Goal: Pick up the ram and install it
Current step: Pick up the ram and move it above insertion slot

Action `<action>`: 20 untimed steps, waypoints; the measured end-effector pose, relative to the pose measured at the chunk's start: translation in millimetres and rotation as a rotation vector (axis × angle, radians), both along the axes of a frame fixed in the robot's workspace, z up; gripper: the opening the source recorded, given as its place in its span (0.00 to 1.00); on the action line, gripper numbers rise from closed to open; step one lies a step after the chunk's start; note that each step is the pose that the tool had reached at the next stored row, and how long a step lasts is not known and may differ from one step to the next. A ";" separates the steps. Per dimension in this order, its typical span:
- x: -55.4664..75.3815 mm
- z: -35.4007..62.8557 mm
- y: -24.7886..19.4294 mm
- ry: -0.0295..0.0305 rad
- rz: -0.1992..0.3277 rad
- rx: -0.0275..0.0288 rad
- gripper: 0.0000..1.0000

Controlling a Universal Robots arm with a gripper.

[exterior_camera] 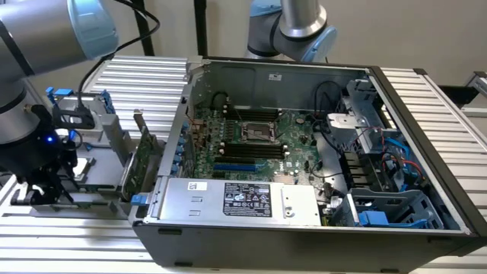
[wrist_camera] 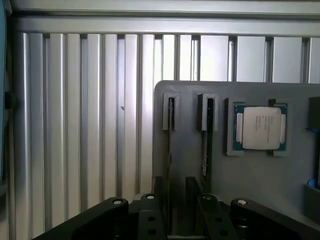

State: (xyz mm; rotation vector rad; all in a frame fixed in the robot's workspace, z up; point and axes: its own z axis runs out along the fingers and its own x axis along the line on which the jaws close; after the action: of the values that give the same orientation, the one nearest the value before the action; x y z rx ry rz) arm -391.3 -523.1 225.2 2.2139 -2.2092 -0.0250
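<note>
The picture's edge is cutting off the gripper, whose linkage is hiding the near end of the edge-on ram, and print on the processor is showing too small to read.

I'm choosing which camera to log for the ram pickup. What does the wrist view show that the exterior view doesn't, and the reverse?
Wrist view: the pincer, open, near a grey holder. The ram stands edge-on in one of the holder's slots, with a processor chip beside it.
Exterior view: the open computer case, its motherboard, the power supply, and a green expansion card standing outside the case at the exterior view's left.
Both: the ribbed metal table.
</note>
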 end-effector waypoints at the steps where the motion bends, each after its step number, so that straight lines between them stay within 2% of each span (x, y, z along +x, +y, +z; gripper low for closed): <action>1: 0.0 -1.8 -0.3 0.0000 0.000 0.0000 1.00; 15: 0.0 -27.0 -2.2 0.0000 0.000 0.0000 1.00; 20: -0.1 -28.5 -2.2 0.0009 0.000 -0.0001 1.00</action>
State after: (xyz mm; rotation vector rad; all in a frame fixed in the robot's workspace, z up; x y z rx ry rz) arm -391.3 -525.3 196.7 2.2134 -2.2088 -0.0259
